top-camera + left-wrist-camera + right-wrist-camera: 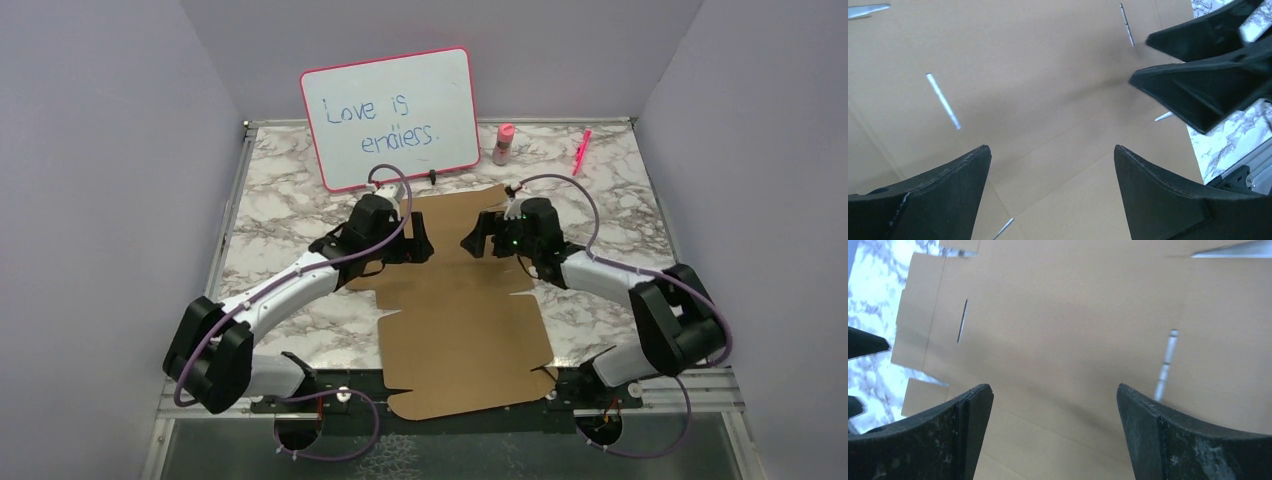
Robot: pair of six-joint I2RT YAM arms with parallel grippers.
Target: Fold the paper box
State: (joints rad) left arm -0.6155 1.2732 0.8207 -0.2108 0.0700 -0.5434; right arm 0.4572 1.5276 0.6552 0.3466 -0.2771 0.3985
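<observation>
Overhead, the paper box (pixel 465 330) lies flat and unfolded on the marble table (pixel 280 200), a brown die-cut sheet running from the middle of the scene down to 6 o'clock, where its near edge reaches the arm bases. The left pincer (pixel 422 245) and the right pincer (pixel 472 243) face each other over the far part of the sheet, tips near but apart. A pink-framed whiteboard (pixel 390 115) stands at 12 o'clock. A pink bottle (pixel 503 143) and a pink marker (pixel 581 152) sit towards 1 o'clock.

In the left wrist view, the left pincer (pixel 1052 165) gapes wide with nothing between its fingers, and plain cardboard (pixel 1038 90) with narrow slots fills the frame below. The right pincer (pixel 1143 60) pokes in at 2 o'clock, also spread. A strip of table (pixel 1233 135) shows at 3 o'clock.

In the right wrist view, the right pincer (pixel 1054 405) is spread fully and grips nothing. The sheet (pixel 1058 315) spans nearly the whole picture, with slots at 10 and 3 o'clock and side tabs at 9 o'clock. Marble (pixel 868 290) shows at 10 o'clock. The dark tips of the left pincer (pixel 868 375) show at the 9 o'clock edge.
</observation>
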